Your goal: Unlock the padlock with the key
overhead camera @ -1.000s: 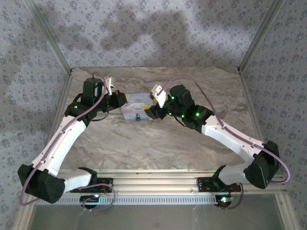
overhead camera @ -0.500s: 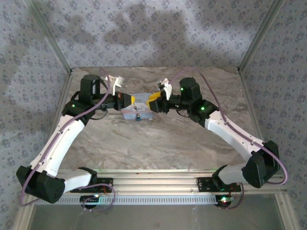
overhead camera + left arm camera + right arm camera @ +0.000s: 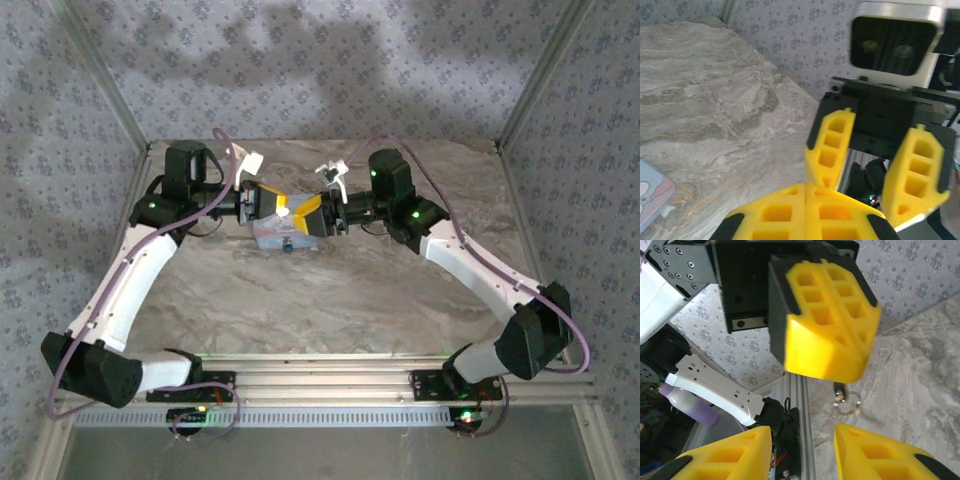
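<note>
Padlock (image 3: pixel 287 246) sits against the near side of the tin (image 3: pixel 268 237) on the table (image 3: pixel 350 290). My left gripper (image 3: pixel 805 202) is closed, fingers flush. My right gripper (image 3: pixel 802 434) is partly open w/ nothing in it, facing the left one just above the tin. Key (image 3: pixel 840 391) w/ ring (image 3: pixel 851 406) shows by my left fingertips; can't tell if it's pinched.

Pale walls (image 3: pixel 300 80) with a small flower print close in a marbled grey-beige table (image 3: pixel 330 300), with metal posts (image 3: pixel 107 80) at the corners. Blotchy shadows lie across the back wall. A slotted rail (image 3: pixel 330 382) runs along the near edge.
</note>
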`<state>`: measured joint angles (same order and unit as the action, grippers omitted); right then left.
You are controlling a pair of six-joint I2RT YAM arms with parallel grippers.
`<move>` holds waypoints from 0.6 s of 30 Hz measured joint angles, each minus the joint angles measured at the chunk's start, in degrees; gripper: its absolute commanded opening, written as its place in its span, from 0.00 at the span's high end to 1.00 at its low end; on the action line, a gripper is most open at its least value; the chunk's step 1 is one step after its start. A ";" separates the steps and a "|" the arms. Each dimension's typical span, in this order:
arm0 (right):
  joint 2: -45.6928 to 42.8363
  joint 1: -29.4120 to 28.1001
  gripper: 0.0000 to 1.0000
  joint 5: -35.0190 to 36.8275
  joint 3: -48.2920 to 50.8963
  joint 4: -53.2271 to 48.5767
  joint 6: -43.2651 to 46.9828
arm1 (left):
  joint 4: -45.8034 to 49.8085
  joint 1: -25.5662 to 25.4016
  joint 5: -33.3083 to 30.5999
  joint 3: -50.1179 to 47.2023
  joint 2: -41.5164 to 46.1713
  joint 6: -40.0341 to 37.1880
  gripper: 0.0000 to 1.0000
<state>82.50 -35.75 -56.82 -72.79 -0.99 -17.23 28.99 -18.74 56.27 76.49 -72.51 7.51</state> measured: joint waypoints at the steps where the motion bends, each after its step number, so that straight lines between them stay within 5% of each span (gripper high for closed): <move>1: 0.28 0.00 0.65 -0.28 0.00 0.13 -0.37 | 0.00 0.00 0.61 0.00 -0.02 -0.11 1.00; 9: 2.84 -0.02 0.69 -2.29 -1.97 1.73 -2.78 | 0.07 0.00 4.26 0.33 -0.04 -0.96 1.00; 18: 3.89 -0.24 0.93 -3.43 -3.30 2.14 -4.04 | 1.05 0.00 6.36 0.66 -0.70 -1.07 1.00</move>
<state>86.39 -35.99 -60.25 -76.09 1.15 -21.28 30.04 -18.74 62.63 77.14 -73.21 6.44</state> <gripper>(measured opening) 0.097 0.060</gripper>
